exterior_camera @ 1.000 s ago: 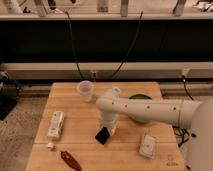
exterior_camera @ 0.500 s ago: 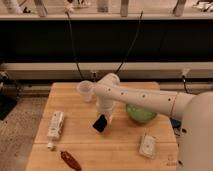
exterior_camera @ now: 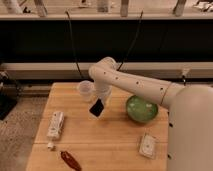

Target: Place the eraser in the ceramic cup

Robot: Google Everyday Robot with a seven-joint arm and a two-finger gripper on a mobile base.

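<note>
Black eraser (exterior_camera: pixel 96 108) tilted, in tool (exterior_camera: pixel 100 102), just beside upright white ceramic cup (exterior_camera: pixel 85 90).

No legible text, label, brand, number or sign: I am finding none on anything in view. My gripper (exterior_camera: pixel 100 102) is hanging above the table (exterior_camera: pixel 112 145), just right of the cup (exterior_camera: pixel 85 90) and left of the bowl (exterior_camera: pixel 141 109), and it is clamping the eraser (exterior_camera: pixel 97 108), whose black face is showing no marking.
</note>
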